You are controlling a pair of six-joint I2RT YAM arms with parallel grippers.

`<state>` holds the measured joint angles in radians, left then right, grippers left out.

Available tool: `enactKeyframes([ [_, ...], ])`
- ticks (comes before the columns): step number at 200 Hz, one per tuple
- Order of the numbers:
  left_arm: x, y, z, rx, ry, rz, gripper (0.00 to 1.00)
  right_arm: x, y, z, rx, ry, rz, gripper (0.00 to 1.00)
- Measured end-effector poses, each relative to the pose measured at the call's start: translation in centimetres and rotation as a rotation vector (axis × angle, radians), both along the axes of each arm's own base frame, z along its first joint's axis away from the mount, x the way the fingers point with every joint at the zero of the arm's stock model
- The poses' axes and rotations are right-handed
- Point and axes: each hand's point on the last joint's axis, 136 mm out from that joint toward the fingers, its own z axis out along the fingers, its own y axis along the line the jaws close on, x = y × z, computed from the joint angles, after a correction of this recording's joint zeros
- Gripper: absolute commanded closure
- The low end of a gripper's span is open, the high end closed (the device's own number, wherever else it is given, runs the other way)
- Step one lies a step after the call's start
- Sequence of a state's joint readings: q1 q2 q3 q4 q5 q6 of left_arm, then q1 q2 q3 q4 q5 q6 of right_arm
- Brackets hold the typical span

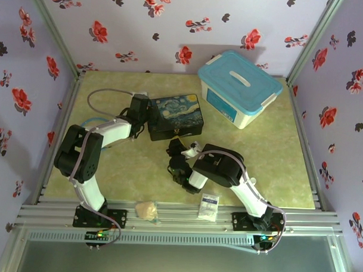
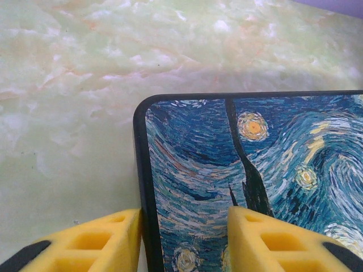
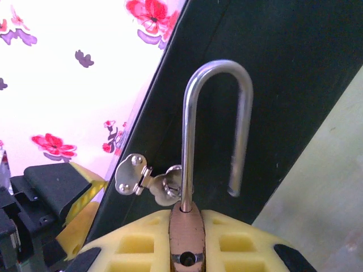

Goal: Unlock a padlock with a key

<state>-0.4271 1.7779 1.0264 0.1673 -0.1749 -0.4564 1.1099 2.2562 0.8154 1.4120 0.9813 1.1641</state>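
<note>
- 1 padlock (image 3: pixel 187 232), its shackle (image 3: pixel 218 102) free at 1 end, sits against the tin box (image 3: pixel 272 68) front wall, beside the clasp (image 3: pixel 144 180), clamped in the right gripper (image 3: pixel 187 214).
- The left gripper (image 2: pixel 184 221) has its 2 fingers apart, straddling the tin's left lid edge.
- 1 blue-lidded tub (image 1: pixel 240 87) stands beyond the tin's right corner, with bare tabletop (image 1: pixel 276 169) to the right of the tin.

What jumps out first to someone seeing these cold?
The painted tin box sits mid-table, its swirling night-sky lid loud against the pale green table. In the right wrist view, the brass padlock is clamped in the right jaws, one leg of its silver shackle free, against the tin's dark wall. A blue-lidded tub stands far right.
</note>
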Motion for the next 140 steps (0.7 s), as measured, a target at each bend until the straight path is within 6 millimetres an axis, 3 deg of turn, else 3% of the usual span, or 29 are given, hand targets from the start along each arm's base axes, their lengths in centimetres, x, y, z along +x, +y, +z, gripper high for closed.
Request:
enactKeyframes([
  [97, 0.3, 0.1, 0.0, -0.003, -0.059, -0.011, 0.59, 1.4, -3.0, -0.1, -0.054, 0.005, -0.092, 1.0],
  [140, 0.3, 0.1, 0.1, -0.001, -0.064, -0.019, 0.58, 2.1, -3.3, 2.1, -0.073, -0.02, -0.102, 1.0],
])
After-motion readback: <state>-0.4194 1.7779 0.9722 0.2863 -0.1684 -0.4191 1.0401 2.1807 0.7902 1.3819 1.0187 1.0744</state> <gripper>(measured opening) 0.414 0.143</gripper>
